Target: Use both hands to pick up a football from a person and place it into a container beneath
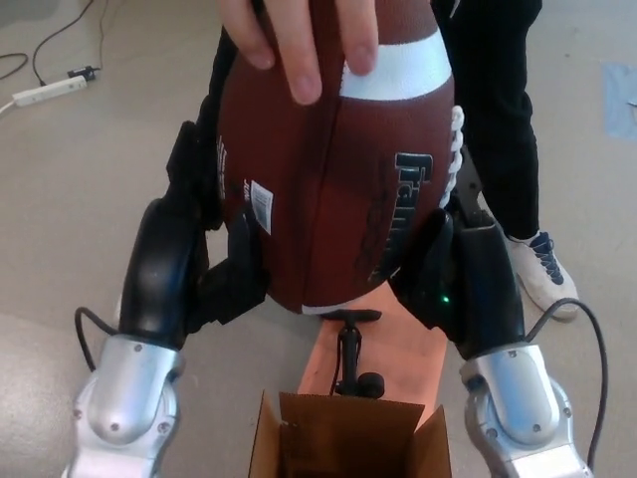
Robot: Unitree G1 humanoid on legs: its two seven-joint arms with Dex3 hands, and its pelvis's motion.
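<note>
**Ball between two hands, handover not yet made**

Above the open cardboard box point(348, 438), the brown football point(333, 189) hangs nose-down, gripped at its upper end by a person's hand point(299, 40); the robot's left hand point(184, 264) presses against its left flank, thumb curled round the lower curve; the right hand point(463, 269) presses against the opposite side below the white laces point(458, 149); both sets of fingers look closed against the ball, holding nothing else. The person has not yet let go.

The ball looks light but firm, with a pebbled skin that should give some grip; its tapered shape could squirt out of a squeeze made too near the tip, so I would hold it at the fat middle, palms opposed. A black pump point(350, 354) lies on an orange board point(398, 358) just behind the box.
</note>
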